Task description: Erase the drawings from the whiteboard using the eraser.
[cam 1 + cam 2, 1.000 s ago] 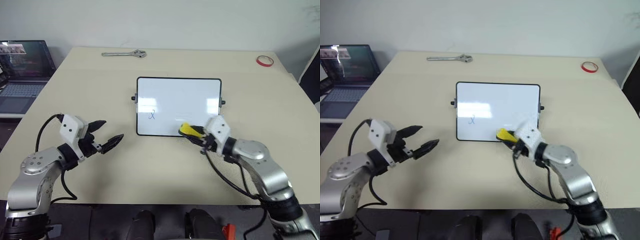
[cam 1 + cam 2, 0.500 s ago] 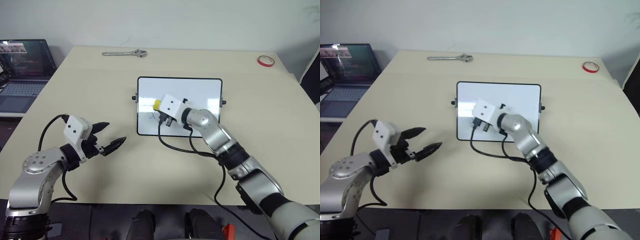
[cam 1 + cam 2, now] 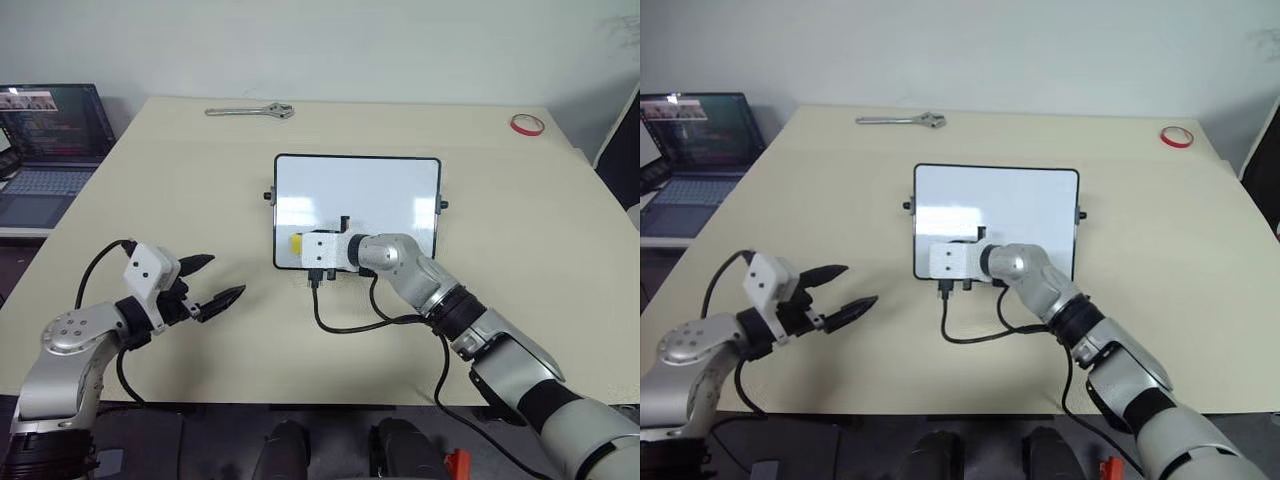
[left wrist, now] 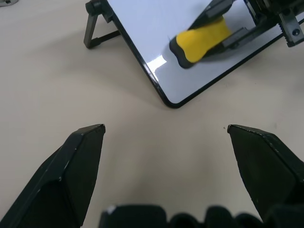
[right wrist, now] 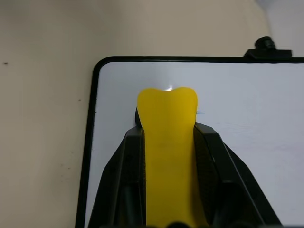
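- Small yellow block eraser w/ dark underside [image 4: 202, 42]: clamped between the right gripper [image 5: 168, 142] fingers, lying on the board's near-left area. Looks light, stiff enough to press; grip across the narrow sides seems right.
- Rectangular glossy white whiteboard, thin black frame [image 3: 400, 185]: mid-table, propped on side knobs, tilted. Prob. light, slick; may slide under pressure.
- Left gripper [image 3: 205, 284]: fingers apart, empty, hovering over the table, well left of the board.
- Drawings: none made out; arm + eraser cover the lower-left patch, only a faint blue trace beside the eraser in the right wrist view.
- Silver wrench [image 3: 250, 109], red tape ring [image 3: 528, 123]: far edge.
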